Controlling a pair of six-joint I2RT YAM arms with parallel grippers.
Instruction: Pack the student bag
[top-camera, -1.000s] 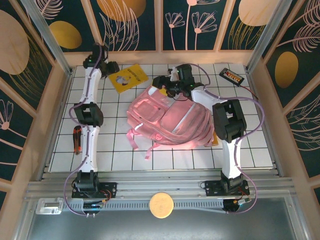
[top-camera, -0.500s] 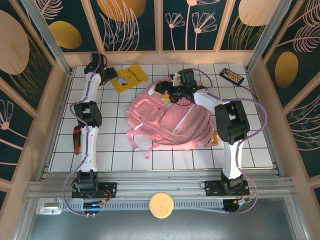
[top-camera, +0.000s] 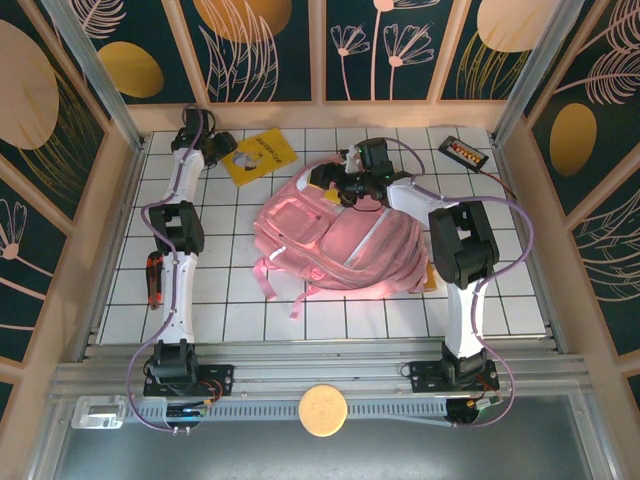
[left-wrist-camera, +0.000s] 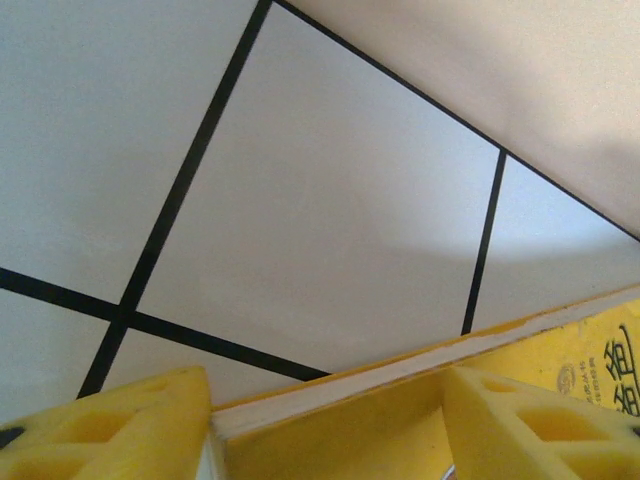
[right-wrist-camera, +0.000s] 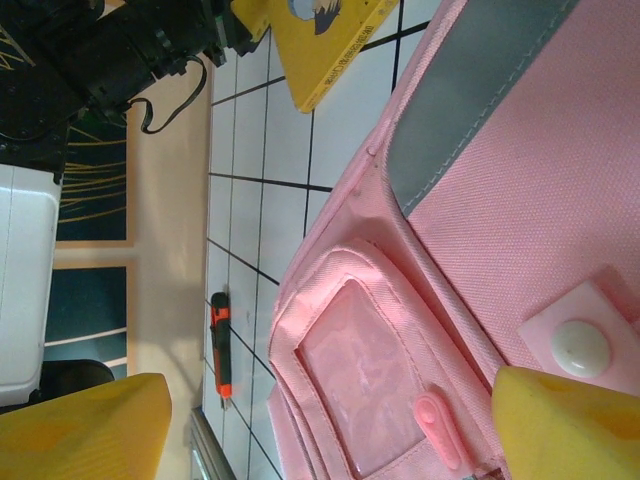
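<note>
The student bag (top-camera: 335, 240) lies flat mid-table. Over its far end hovers the right gripper (top-camera: 347, 186), jaws wide apart. Far left, the left gripper (top-camera: 222, 148), jaws apart, straddles the left edge of the yellow book (top-camera: 260, 155). It should close squarely on that edge before lifting, or the book may slip.

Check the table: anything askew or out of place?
Nothing spilled or damaged. The yellow book lies crooked to the tile grid, and an orange item is half hidden under the right edge of the student bag.
</note>
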